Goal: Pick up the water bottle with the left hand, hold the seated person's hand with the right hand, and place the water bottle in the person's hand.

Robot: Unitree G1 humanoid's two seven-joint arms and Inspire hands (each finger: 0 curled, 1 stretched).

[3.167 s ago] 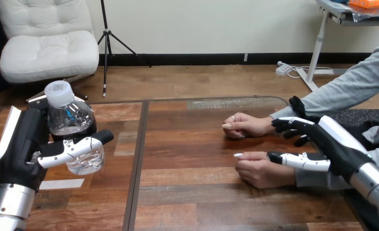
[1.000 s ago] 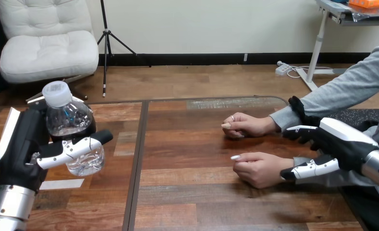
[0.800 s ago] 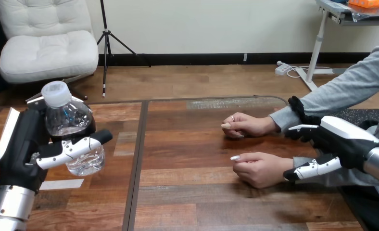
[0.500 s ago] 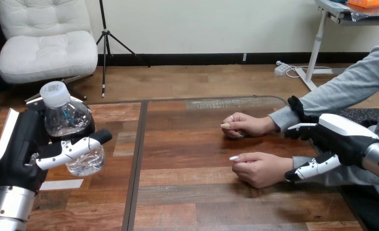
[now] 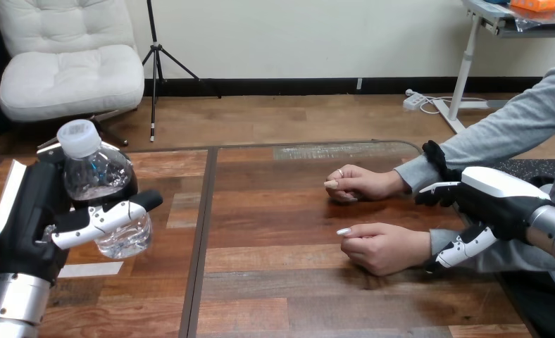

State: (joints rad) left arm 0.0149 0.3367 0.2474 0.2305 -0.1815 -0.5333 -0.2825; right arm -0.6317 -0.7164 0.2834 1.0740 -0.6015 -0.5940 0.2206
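Right hand [image 5: 496, 204] hangs open by the person's nearer hand [image 5: 384, 248]; I should cup it gently, left hand [image 5: 34, 215] gripping the water bottle [image 5: 98, 172].

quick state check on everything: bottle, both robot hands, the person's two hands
water bottle: upright, white cap on, held off the table
left hand: shut round the water bottle, thumb across its front
right hand: open, straddling the person's nearer sleeve by the wrist, no grip seen
person's farther hand: loosely curled, resting on the table, empty
person's nearer hand: loosely curled, resting on the table, empty
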